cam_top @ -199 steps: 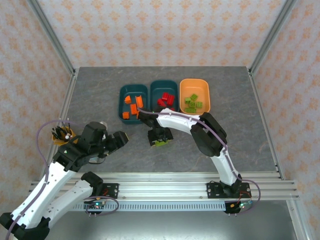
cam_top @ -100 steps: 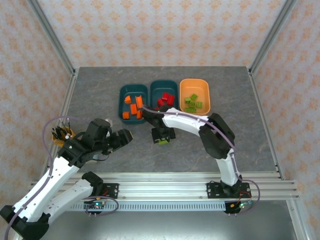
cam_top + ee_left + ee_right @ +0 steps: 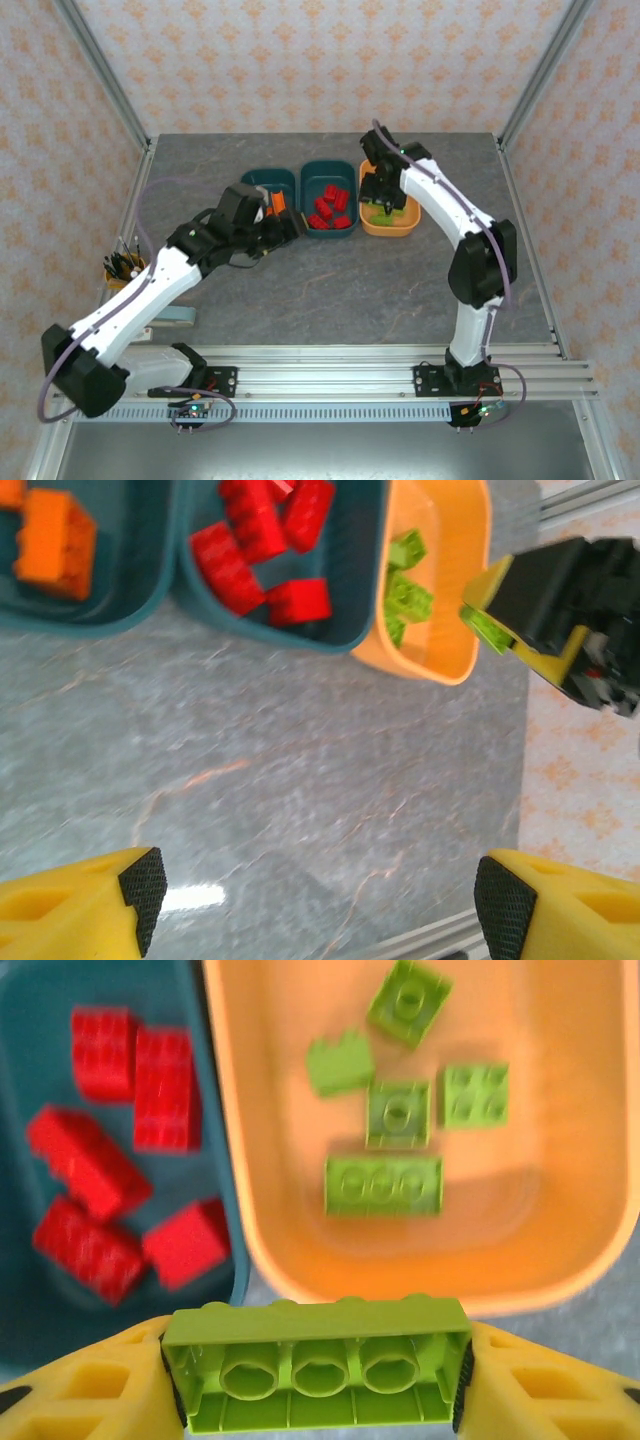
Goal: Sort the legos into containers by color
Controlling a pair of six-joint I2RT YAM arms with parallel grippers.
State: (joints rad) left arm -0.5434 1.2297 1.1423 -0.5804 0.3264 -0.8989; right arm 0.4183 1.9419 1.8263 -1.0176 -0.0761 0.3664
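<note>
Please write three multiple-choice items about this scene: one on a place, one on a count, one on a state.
1. Where do the red legos lie?
A) a white bowl
B) the middle teal tub
C) the orange tub

2. How many green legos lie inside the orange tub?
A) three
B) five
C) eight

3. The right gripper is:
A) open and empty
B) shut on a red lego
C) shut on a long green lego

Answers:
1 B, the red pieces lie in the tub between the other two.
2 B, the right wrist view shows five.
3 C, its fingers clamp the brick's ends.
</note>
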